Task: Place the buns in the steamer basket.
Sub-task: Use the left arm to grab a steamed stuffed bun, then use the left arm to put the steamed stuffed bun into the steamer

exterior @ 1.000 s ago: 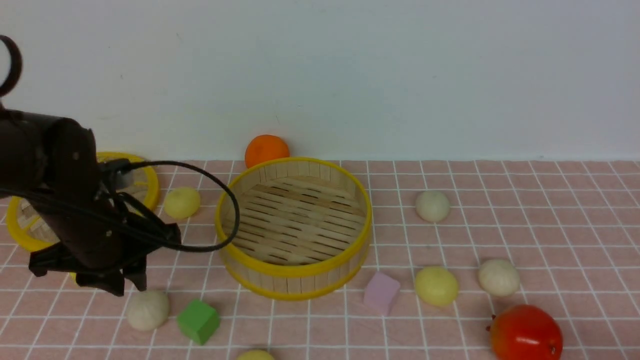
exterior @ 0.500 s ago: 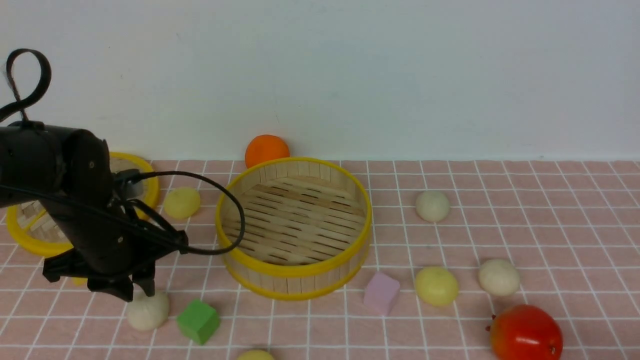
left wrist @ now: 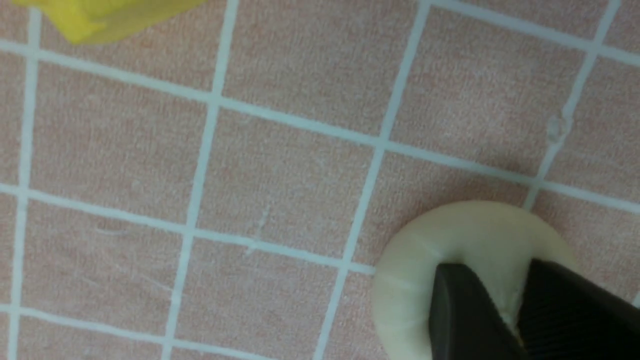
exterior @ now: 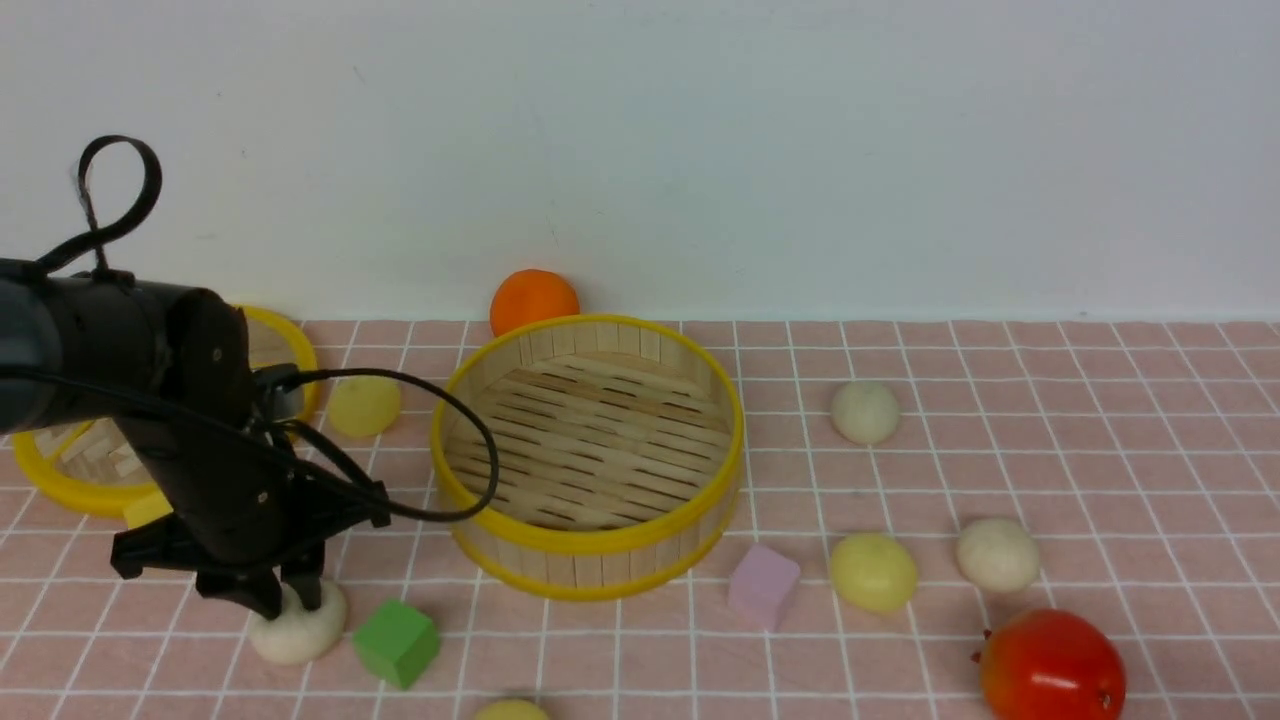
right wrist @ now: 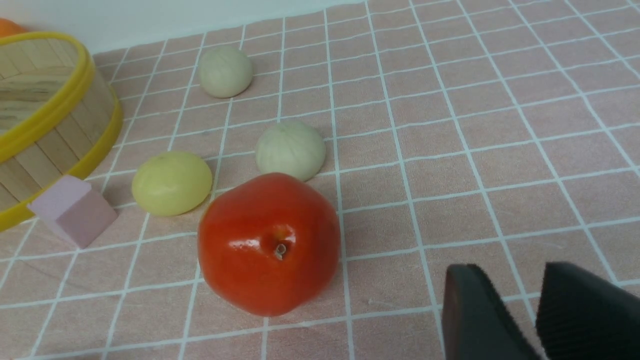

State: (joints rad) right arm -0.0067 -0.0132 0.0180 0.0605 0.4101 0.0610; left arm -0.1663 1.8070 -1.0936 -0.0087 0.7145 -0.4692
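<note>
The steamer basket [exterior: 590, 545] [right wrist: 55, 115] stands empty at centre. My left gripper [exterior: 290, 600] [left wrist: 500, 272] is down on an off-white bun [exterior: 305, 638] [left wrist: 425, 250] at the front left. Its fingers are pressed into the squashed bun, with dough between them. Other buns lie loose on the mat: a pale yellow one [exterior: 364, 405] left of the basket, an off-white one [exterior: 866, 412] [right wrist: 225, 71] to the right, a yellow one [exterior: 873, 572] [right wrist: 171, 183] beside an off-white one [exterior: 997, 555] [right wrist: 290, 150], and a yellow one [exterior: 510, 711] at the front edge. My right gripper [right wrist: 510, 270] shows only in its wrist view, open and holding nothing.
An orange ball [exterior: 534, 298] sits behind the basket by the wall. A red fruit [exterior: 1051, 665] [right wrist: 270, 242] lies front right. A green cube [exterior: 397, 642] is beside the squashed bun, a pink cube [exterior: 764, 585] in front of the basket. The flat lid [exterior: 60, 490] and a yellow block [exterior: 145, 508] are far left.
My left gripper has moved right and down onto the off-white bun, and its fingers have pushed down into it. The bun now looks flattened.
</note>
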